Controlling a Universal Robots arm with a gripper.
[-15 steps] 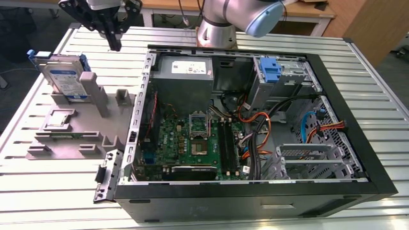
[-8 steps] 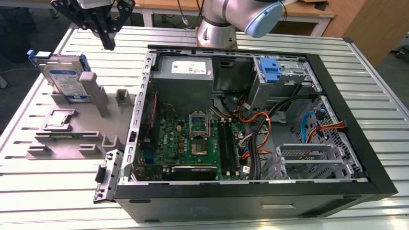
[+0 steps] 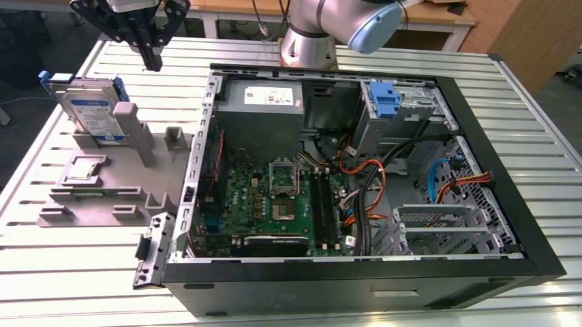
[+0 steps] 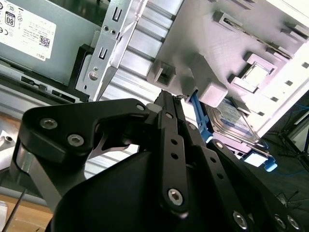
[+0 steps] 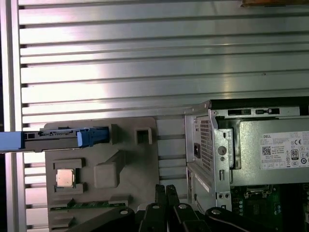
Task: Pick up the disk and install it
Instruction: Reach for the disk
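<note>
Here, the claw (image 3: 152, 65) hung in the upper part of the exterior view's left, above the slatted metal desk (image 3: 82, 279) and touching nothing. Its two black fingers met at the tips, fully closed, with nothing held between them; both wrist views showed the tips pressed together in the same way.

The disk (image 3: 95, 112) stood on edge in a slot of the grey holder (image 3: 100, 197) on the desk. Its white-and-blue label faced the onlooker and its blue carrier framed its edges. In the exterior view it lay below the claw and slightly toward the exterior view's left, apart from the fingers. The first wrist view showed the disk edge-on, with the blue carrier reaching past the holder's edge. A small square chip (image 5: 65, 178) sat in a recess of the same holder.

The open computer case (image 3: 364, 293) took up the centre and the exterior view's right, lying just beside the holder. Inside it were:
- the grey power supply box (image 3: 264, 102) with its white sticker, in the upper left corner;
- a blue bracket (image 3: 386, 99) on the grey drive bay (image 3: 423, 102), in the upper right;
- the green motherboard (image 3: 272, 197), in the lower left;
- orange and black cables (image 3: 373, 184), running between the motherboard and the bay.

The arm's base (image 3: 314, 34) rose behind the case at the top centre of the exterior view.
</note>
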